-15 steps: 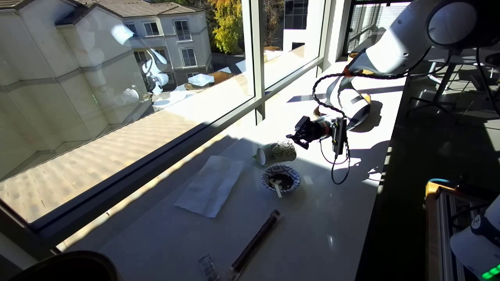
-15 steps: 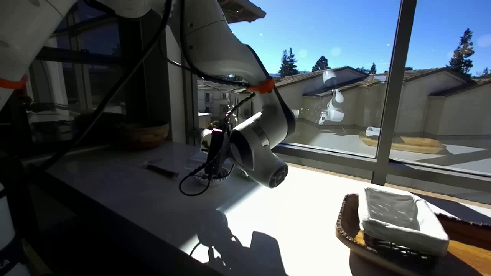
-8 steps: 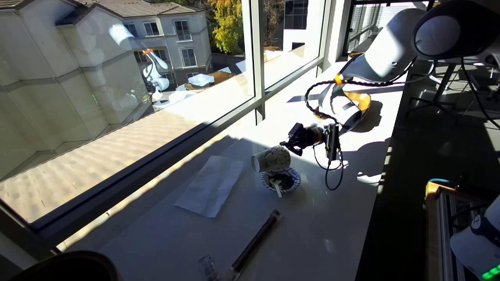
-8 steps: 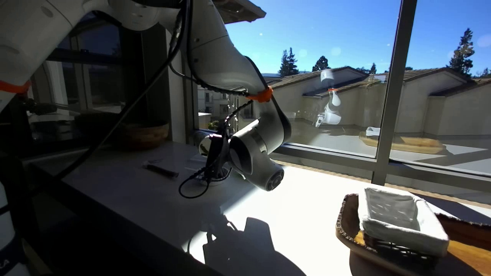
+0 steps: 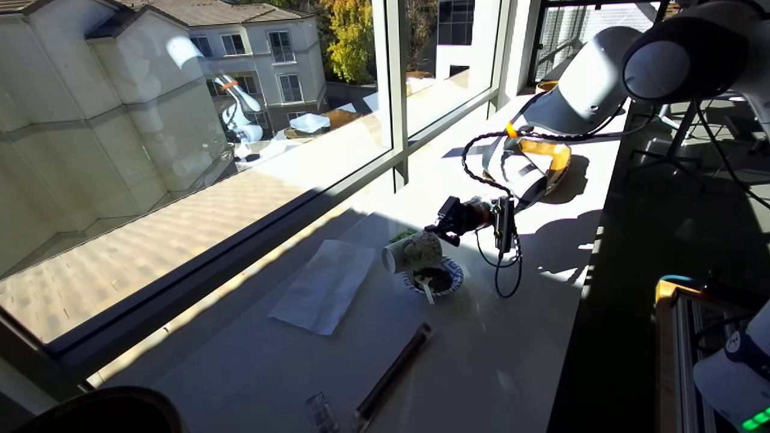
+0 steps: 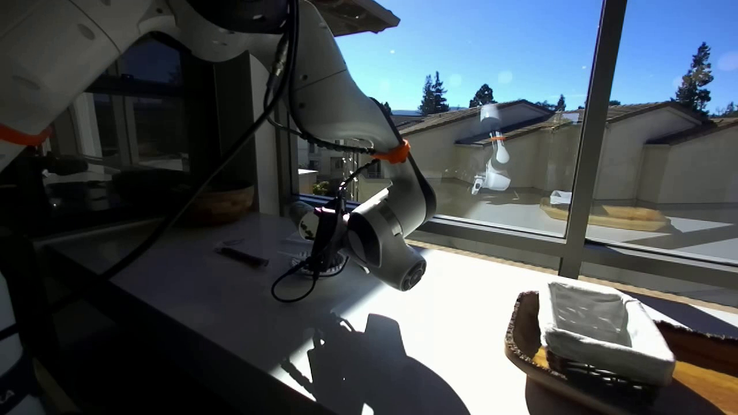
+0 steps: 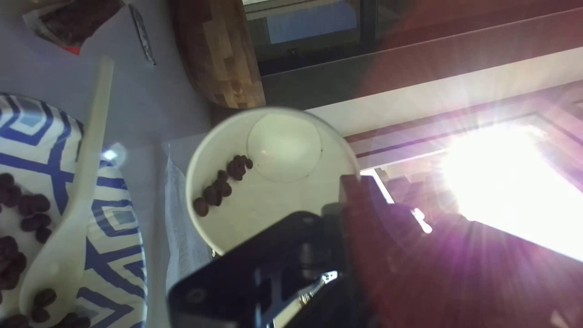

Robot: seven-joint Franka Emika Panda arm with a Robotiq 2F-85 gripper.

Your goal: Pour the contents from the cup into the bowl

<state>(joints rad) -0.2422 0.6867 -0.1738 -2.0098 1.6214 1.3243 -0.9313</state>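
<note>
cup [image 5: 414,252] tilted near bowl [image 5: 456,278] edge

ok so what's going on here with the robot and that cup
The robot's gripper holds the cup by its rim end, tipped well over close to the bowl, apparently to pour into it. Dark pieces lie in a line inside the cup, so it isn't emptied yet. More pieces sit in the bowl, along with a pale spoon; the pictures don't show whether any of those came from the cup.
</note>
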